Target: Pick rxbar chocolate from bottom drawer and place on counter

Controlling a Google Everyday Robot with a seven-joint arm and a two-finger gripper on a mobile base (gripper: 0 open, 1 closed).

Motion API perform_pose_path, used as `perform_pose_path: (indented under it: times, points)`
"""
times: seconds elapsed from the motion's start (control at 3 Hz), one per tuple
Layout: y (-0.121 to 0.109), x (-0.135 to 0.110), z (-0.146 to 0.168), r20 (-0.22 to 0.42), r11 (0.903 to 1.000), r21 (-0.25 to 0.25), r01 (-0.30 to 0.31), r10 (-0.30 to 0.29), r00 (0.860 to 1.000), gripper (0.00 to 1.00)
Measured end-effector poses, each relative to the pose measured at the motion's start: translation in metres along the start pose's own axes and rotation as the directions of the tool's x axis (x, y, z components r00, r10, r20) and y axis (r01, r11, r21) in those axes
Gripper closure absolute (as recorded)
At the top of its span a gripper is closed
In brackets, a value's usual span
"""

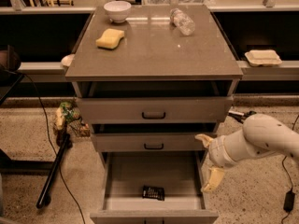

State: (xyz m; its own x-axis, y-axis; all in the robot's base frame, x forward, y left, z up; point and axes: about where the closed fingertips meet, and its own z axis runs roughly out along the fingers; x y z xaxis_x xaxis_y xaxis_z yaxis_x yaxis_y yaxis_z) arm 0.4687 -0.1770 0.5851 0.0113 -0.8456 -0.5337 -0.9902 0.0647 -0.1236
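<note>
Your gripper (209, 160) hangs at the right edge of the pulled-out bottom drawer (112, 183), about level with its right wall. Its two cream fingers (213, 179) are spread wide apart with nothing between them. The upper finger sits near the right end of the middle drawer's front (121, 143), and the lower one points down beside the drawer's right wall. The rxbar chocolate (153, 192) lies flat on the drawer floor close to the front wall, slightly right of centre, well apart from the gripper and untouched. On the counter (154, 52) you have a white bowl (117, 9) near the back left corner. A yellow sponge (110, 38) lies in front of the bowl along the left edge. A clear plastic bottle (182, 21) lies on its side toward the back right corner.
</note>
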Motion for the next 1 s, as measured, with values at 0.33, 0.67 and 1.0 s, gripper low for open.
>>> perform_pose_path:
  times: [0.33,0.67,1.0]
  points:
    - [0.003,0.018,0.045,0.077,0.9997,-0.025,0.002,0.000,0.997,0.00]
    - [0.003,0.018,0.045,0.077,0.9997,-0.025,0.002,0.000,0.997,0.00]
    - [0.002,0.021,0.058,0.067,0.9999,-0.015,-0.005,0.006,0.998,0.00]
